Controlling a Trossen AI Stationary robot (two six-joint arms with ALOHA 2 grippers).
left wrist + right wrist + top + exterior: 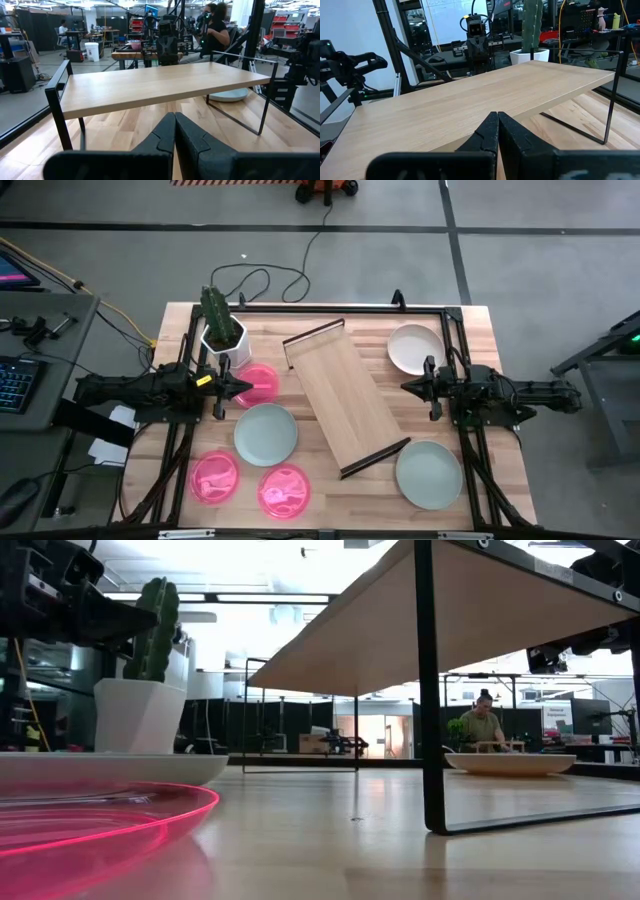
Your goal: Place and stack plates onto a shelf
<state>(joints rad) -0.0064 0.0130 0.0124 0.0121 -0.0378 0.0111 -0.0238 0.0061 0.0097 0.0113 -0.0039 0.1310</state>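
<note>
Plainly, nothing is held yet: the left gripper (222,390) has its two dark fingers pressed together with nothing between them, and the right gripper (418,387) is closed and empty likewise, the two facing each other across the table.

Just beyond the left fingertips lies a translucent bright-pink round plate (256,385), and a little to that gripper's side sits a pale sage-green round plate (265,433). Further out on the same side are two more pink plates (215,477) (285,490). Beside the right gripper, the round white plate (415,348) sits close by, and a second sage-green plate (429,473) lies off its other side.

The pink ones look thin, light and slick, likely plastic, so they may skid when nudged. The white and green ones look stiffer and heavier, and could chip if dropped. All lie flat, so the only hold is the raised rim, pinched at the edge nearest the fingers.

Between the two grippers stands the long light-wood shelf (345,395) on thin dark end brackets, set at a slant, its top bare. Its board is wider than a plate, but it stands raised, so each plate must be lifted clear.

The wooden tabletop (480,330) is smooth. A white pot with a green cactus (222,330) stands near the left gripper. Beyond the table is a workshop room, with a seated person (482,722) far off.
</note>
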